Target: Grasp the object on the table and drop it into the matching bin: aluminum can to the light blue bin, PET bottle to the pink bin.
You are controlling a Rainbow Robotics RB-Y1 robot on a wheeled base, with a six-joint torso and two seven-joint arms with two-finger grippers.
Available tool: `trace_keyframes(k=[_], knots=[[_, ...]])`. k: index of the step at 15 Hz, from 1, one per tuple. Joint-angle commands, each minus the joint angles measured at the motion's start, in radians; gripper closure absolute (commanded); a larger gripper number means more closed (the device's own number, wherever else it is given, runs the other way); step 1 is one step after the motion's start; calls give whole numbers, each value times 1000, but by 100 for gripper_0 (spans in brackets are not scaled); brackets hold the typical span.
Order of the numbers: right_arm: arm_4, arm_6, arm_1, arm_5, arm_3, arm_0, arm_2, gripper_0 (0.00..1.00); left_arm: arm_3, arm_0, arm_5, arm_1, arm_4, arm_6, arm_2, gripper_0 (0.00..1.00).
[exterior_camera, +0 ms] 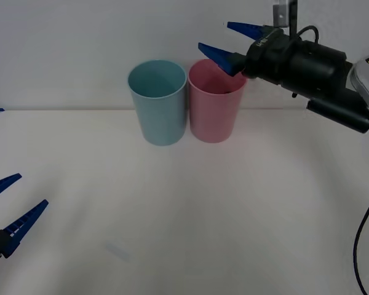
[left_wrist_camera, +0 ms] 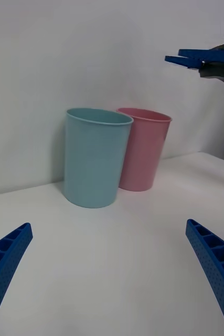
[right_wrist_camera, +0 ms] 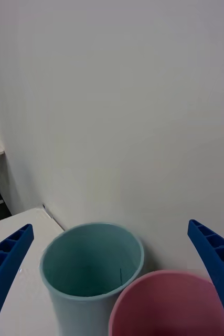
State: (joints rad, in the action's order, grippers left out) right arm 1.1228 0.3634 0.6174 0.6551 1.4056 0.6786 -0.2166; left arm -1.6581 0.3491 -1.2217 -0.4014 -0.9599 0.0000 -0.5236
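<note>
R gripper [exterior_camera: 224,42] spread wide, empty, over the pink bin [exterior_camera: 214,101]; I can't see the PET bottle, prob. inside; light, slick; I'd take its label band; L gripper [exterior_camera: 12,203] wide, low.

Two bins side by side at the far middle of the table [exterior_camera: 184,233], touching or nearly so: light blue bin [exterior_camera: 158,101] on the left, pink bin [exterior_camera: 214,101] on the right. Right gripper [exterior_camera: 224,42] above the pink bin's rim, spread wide. Left gripper [exterior_camera: 9,206] low at the near left edge, also spread.
</note>
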Motion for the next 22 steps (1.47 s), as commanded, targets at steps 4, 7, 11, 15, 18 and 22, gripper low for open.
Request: trace_keyframes(k=[4, 7, 11, 15, 18, 22], knots=[[-175, -150, 153, 37, 228, -271, 49, 0, 0, 0, 0, 0, 0, 0, 0, 0], [-184, -228, 157, 141, 248, -378, 129, 0, 0, 0, 0, 0, 0, 0, 0, 0], [-190, -255, 145, 305, 254, -518, 246, 0, 0, 0, 0, 0, 0, 0, 0, 0], [-182, -278, 107, 454, 254, -648, 370, 0, 0, 0, 0, 0, 0, 0, 0, 0], [-140, -299, 53, 563, 254, -725, 461, 0, 0, 0, 0, 0, 0, 0, 0, 0], [-77, -317, -10, 656, 254, -811, 553, 0, 0, 0, 0, 0, 0, 0, 0, 0]])
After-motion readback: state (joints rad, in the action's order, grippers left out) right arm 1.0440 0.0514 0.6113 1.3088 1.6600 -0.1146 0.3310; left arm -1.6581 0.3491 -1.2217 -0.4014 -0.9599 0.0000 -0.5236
